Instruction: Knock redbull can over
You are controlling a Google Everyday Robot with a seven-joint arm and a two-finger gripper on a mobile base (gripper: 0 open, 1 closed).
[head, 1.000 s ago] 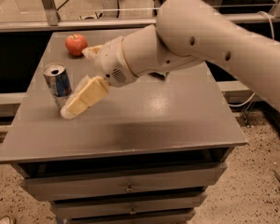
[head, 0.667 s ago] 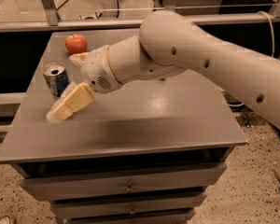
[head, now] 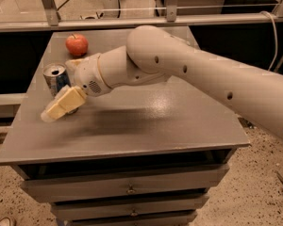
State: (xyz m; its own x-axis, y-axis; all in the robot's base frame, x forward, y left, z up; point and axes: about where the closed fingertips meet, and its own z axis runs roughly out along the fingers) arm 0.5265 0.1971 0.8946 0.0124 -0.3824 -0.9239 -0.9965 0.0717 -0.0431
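Only one camera watches here, set high in front of the grey cabinet (head: 179, 126) and tilted down across its top toward the railing (head: 132, 21) behind. It stands close. The arm (head: 217, 79) spans the view from the right edge, and the gripper (head: 61, 105) sits far left, just in front of the redbull can (head: 55, 77).

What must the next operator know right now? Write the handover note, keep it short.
Gripper: low over the left side of the table, just in front of the can, covering its lower part in this view. Whether they touch cannot be told.
Can: upright near the table's left edge.
Apple: behind the can, apart from it.
Done: gripper is at the can.
Left: the can is not yet knocked over; a push against its side should probably tip it.
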